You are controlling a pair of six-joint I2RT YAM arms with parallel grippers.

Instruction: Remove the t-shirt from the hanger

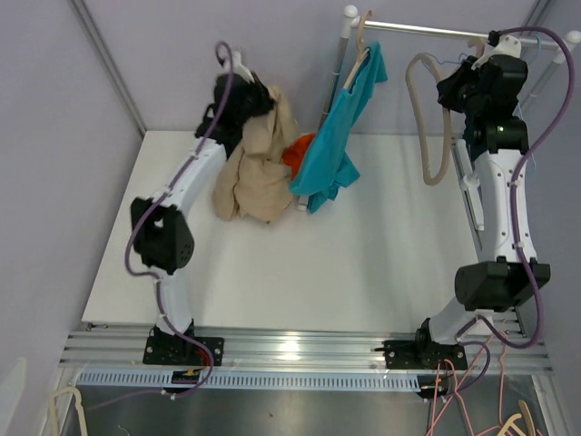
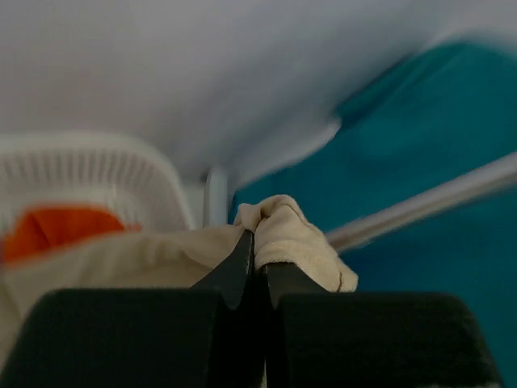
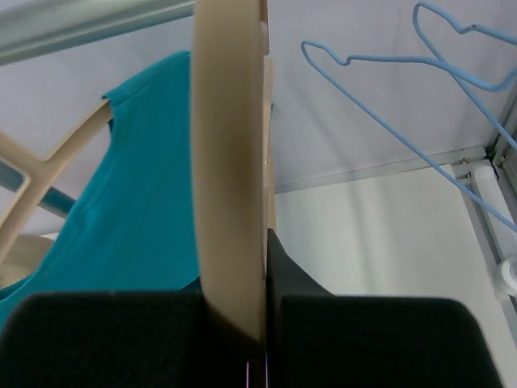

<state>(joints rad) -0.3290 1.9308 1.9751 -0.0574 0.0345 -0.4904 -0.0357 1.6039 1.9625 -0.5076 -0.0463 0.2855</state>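
Beige t-shirt (image 1: pixel 259 173) hangs from my left hand (image 2: pixel 255 271) at about 11 o'clock over the tabletop (image 1: pixel 363 263), its lower folds sagging onto the white surface. My left hand is pinched tight on a wad of the cloth, with no gap between the fingers in the wrist view. I hold it up so the fabric hangs in one bundle, its lower end resting on the table.

My right hand (image 3: pixel 260 339) sits up at 2 o'clock, just below the rail (image 1: pixel 436 30), clamped on the cream hanger (image 3: pixel 230 162), which runs straight up between its fingers. No beige cloth shows on that hanger, so I judge the two are already parted, and the arms stand well apart to keep them so.

The t-shirt looks soft and limp, crumpled into long vertical folds, with neither neck nor sleeves clear to me. Just to its 3 o'clock side, a teal shirt (image 1: pixel 340 136) hangs on its own wooden hanger from the rail's left end. Something orange (image 2: pixel 60 226) lies in a white basket (image 2: pixel 89 170) behind the beige cloth. A blue wire hanger (image 3: pixel 388 89) hangs near my right hand.
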